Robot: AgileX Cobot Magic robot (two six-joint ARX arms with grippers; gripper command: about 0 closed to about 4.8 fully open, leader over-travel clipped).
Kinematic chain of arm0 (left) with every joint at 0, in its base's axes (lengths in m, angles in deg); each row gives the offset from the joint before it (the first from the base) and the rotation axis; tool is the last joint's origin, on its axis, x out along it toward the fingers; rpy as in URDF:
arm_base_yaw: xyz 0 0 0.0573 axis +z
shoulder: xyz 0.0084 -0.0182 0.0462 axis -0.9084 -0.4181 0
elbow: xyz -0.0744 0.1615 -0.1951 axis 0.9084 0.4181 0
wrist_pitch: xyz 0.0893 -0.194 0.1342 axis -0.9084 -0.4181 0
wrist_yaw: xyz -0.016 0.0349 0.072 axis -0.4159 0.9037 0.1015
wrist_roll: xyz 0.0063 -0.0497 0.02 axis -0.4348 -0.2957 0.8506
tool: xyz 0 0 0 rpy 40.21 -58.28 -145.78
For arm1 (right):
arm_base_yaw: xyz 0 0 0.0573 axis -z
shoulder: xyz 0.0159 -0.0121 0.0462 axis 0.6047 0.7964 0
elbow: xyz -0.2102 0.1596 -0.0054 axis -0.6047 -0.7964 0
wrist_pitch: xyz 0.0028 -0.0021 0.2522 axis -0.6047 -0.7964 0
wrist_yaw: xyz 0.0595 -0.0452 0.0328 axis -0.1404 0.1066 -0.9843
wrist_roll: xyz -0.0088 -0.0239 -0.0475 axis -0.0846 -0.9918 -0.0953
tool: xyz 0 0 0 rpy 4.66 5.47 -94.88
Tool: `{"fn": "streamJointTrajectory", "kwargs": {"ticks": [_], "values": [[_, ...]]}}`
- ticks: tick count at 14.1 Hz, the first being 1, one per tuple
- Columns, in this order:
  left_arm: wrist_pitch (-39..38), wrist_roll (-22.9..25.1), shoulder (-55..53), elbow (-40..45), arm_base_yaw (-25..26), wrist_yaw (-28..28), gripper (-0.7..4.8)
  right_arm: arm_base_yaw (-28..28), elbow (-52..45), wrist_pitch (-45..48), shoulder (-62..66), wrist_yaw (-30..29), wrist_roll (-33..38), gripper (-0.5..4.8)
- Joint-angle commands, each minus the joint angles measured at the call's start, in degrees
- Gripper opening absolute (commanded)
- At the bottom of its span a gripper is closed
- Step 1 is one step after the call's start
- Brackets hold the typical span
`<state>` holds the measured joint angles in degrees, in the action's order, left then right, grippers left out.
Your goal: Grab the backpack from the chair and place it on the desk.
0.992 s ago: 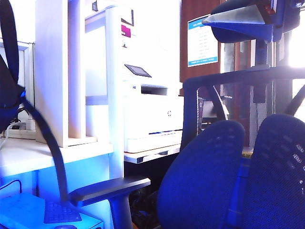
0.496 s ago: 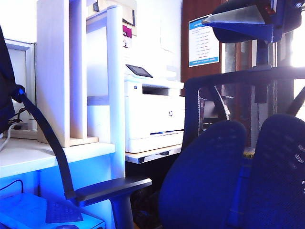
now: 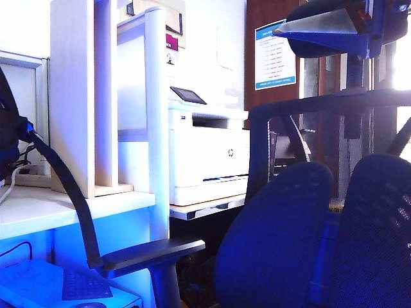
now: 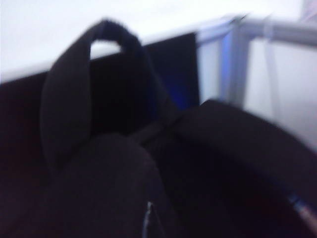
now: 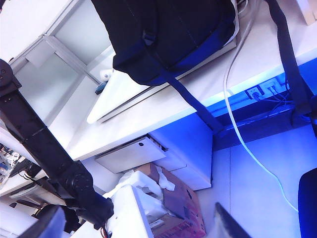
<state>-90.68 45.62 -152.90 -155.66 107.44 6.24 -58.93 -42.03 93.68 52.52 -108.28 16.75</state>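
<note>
While the left wrist view was blurred and almost filled with dark fabric, we could pick out only the backpack [image 4: 213, 163] and its grab loop [image 4: 105, 37] standing up against a pale background. We could not make out the left gripper's fingers there. Its jaws were closed together, but we could not tell whether they pinched the fabric. In the exterior view the backpack [image 3: 8, 141] sat at the far left edge, above the desk [image 3: 70, 208] and beside the light-wood shelf unit [image 3: 74, 96]. One long strap [image 3: 64, 192] hung from it across the desk edge down to the chair's grey armrest [image 3: 154, 250]. The chair [image 3: 276, 237] had nothing on its two mesh lobes or its headrest [image 3: 324, 29]. A white printer [image 3: 209, 157] stood on the next table behind. From the right wrist view the backpack [image 5: 168, 34] was over the desk [image 5: 163, 111]. We could not tell whether it rested there or hung clear. A strap [image 5: 195, 104] trailed over the desk edge near a white cable [image 5: 235, 124]. The right gripper [image 5: 136, 215] hung high, well apart from the backpack, above a cardboard box [image 5: 173, 201], with its fingers [image 5: 228, 223] spread wide and holding nothing. A black arm [image 5: 44, 148] crossed that view at one side.
</note>
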Motion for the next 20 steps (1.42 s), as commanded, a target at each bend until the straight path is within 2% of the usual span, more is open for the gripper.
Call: {"fn": "streamJointTrajectory", "kwargs": {"ticks": [1,2,3,4,9,10,12,14,18,20], "values": [[-7.13,2.71,-1.55,-0.48,0.26,3.34,0.76,-0.07,0.26,0.79,-0.09,0.15,0.04,3.86],[-9.35,2.71,-2.23,-0.48,0.31,3.3,2.03,-0.04,0.26,0.76,0.0,0.24,0.04,3.86],[-11.28,2.93,-2.84,-0.48,0.39,3.34,2.87,-0.07,0.26,0.79,0.0,0.52,0.04,3.86],[-12.98,3.87,-3.1,-0.48,0.39,3.34,3.12,-0.04,0.26,0.79,0.0,0.59,0.04,3.86],[-13.44,4.63,-3.02,-0.5,0.48,3.13,3.52,-0.04,0.26,0.79,0.04,1.01,0.04,3.86],[-13.55,4.63,-2.58,-0.52,0.46,0.85,3.55,-0.04,0.26,0.79,0.04,0.98,0.02,3.86],[-11.8,4.31,-0.63,-0.52,0.46,-10.36,3.55,-0.04,0.26,1.03,0.04,1.01,-0.11,3.86],[-9.18,0.83,3.23,-0.66,0.33,-17.73,3.54,0.0,0.26,2.99,0.04,3.28,-1.2,3.86],[-9.18,-3.06,11.08,-0.61,-4.33,-22.32,3.54,0.33,0.26,5.86,0.02,4.72,-2.14,3.86],[-9.86,-2.93,14.8,-0.61,-10.4,-22.34,3.54,1.77,0.26,5.9,-0.09,4.68,-3.06,3.86]]}}
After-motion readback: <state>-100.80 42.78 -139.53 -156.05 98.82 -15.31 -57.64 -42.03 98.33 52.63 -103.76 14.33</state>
